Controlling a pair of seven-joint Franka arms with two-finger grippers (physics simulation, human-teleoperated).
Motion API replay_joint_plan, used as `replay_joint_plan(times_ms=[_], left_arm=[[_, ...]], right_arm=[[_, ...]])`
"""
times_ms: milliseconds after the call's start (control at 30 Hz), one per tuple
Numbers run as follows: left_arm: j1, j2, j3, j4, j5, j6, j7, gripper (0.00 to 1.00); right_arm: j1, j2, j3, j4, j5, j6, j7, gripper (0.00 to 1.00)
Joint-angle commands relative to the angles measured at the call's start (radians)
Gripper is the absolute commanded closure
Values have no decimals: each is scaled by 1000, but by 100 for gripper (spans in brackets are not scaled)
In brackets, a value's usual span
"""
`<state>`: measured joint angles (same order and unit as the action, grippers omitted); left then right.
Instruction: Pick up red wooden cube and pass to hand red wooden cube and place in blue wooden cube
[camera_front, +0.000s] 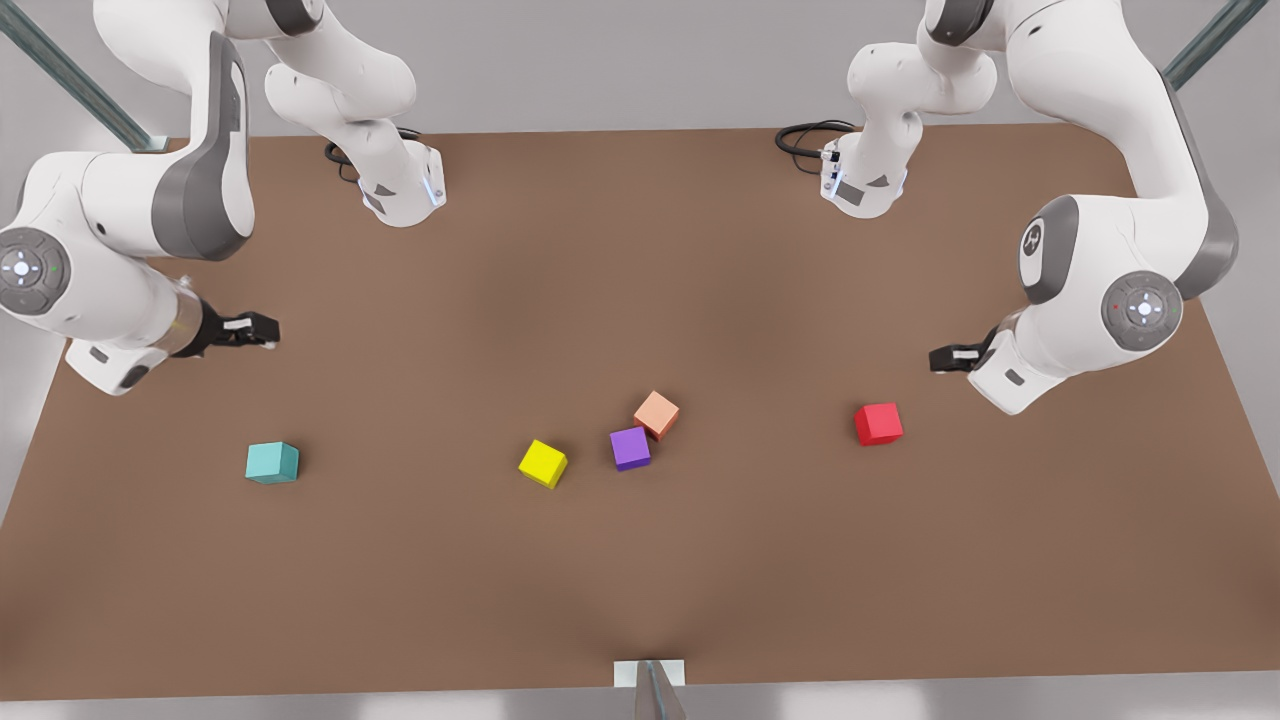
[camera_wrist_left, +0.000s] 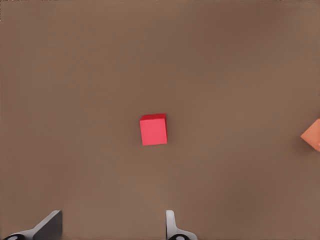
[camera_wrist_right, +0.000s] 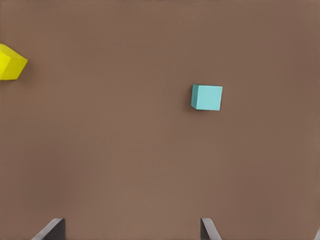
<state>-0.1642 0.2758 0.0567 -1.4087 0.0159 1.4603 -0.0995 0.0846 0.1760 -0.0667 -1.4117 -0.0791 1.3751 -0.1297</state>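
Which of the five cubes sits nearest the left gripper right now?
The small bright red wooden cube, alone below the open left gripper at the front view's right; the other four cubes lie farther off.

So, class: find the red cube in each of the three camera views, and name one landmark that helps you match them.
Front view: red cube at the front view's right, near the left end effector.
Left wrist view: mid-picture.
Right wrist view: not in it.
Shared landmark: the salmon cube, also in the left wrist view.
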Motion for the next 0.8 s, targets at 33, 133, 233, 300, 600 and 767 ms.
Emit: replay_joint_plan(times_ms=[33, 133, 233, 300, 600, 767], left_arm=[[0, -1, 0, 1, 1, 22, -37, 0], [0, 158, 2, -10, -1, 277, -45, 0], [0, 249, 2, -150, -73, 561, -46, 0], [-5, 241, 2, -251, -111, 643, -46, 0], [-1, 201, 2, -441, -111, 712, -112, 0], [-5, 221, 2, -483, -102, 759, -103, 0]], right_arm=[[0, -1, -2, -1, -1, 47, -59, 0], [0, 0, -1, -3, -1, 47, -59, 0], [-2, 2, -1, -3, -1, 47, -59, 0], [-2, 2, -1, -4, -1, 47, -59, 0], [-3, 5, -2, -7, 1, 48, -59, 0], [-3, 5, -2, -7, 1, 48, -59, 0]])
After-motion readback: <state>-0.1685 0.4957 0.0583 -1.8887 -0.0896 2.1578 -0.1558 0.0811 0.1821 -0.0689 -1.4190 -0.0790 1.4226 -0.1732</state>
